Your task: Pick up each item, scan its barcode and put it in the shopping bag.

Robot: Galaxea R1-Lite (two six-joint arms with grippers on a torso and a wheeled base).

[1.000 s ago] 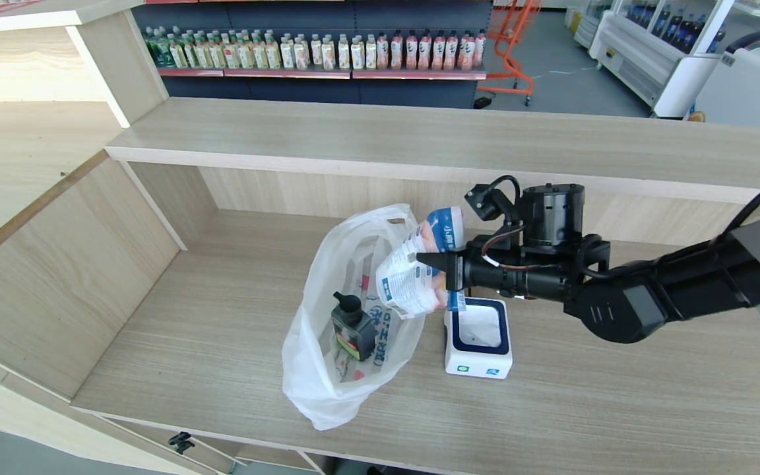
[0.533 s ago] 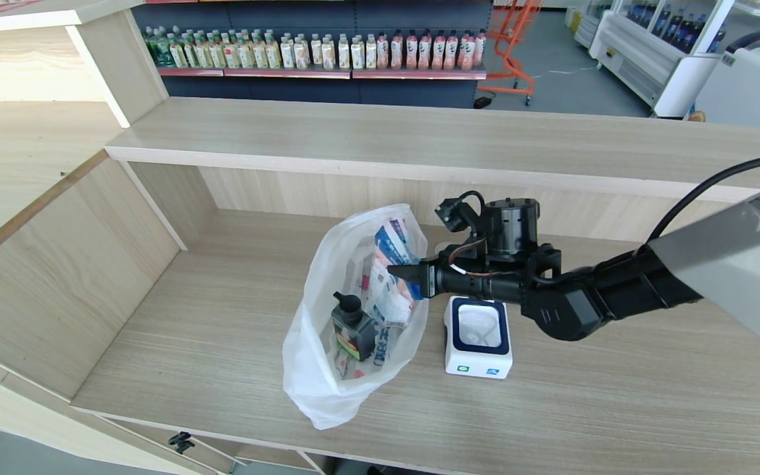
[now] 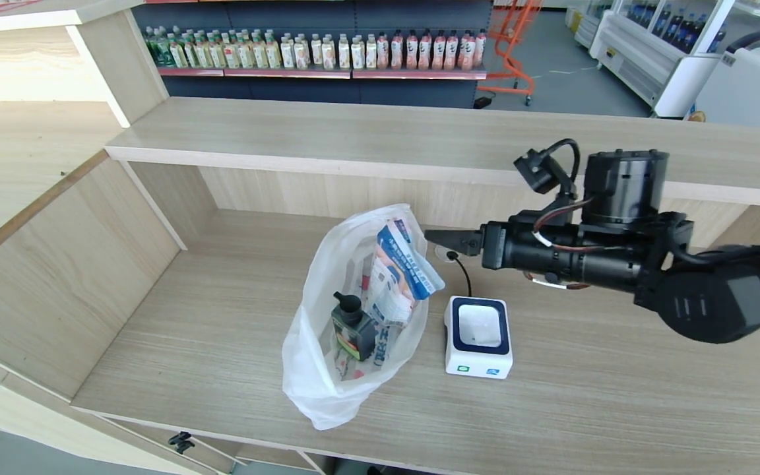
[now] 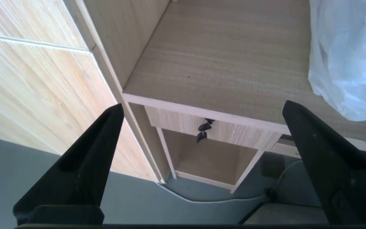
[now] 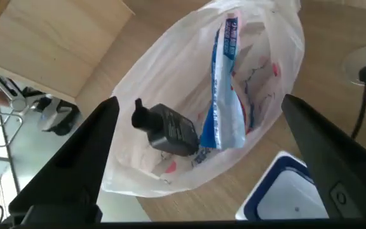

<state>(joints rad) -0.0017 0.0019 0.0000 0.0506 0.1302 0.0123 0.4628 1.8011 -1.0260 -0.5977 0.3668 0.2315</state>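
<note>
Pulled back from the bag, the right end effector [image 3: 443, 241] hangs spread and empty above the wood-grain worktop [image 3: 235, 330]. Its crinkled blue-and-white packet [image 3: 401, 267] now leans inside the thin translucent shopping bag [image 3: 317, 389], its lower end veiled by film, beside a squarish dark pump bottle [image 3: 352, 328]. The left end effector [image 4: 203, 107] is spread too.

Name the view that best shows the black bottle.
Right wrist view: it looks into the shopping bag at the black bottle, large and unobstructed. Head view shows it smaller. Left wrist view catches the bag's edge.
</note>
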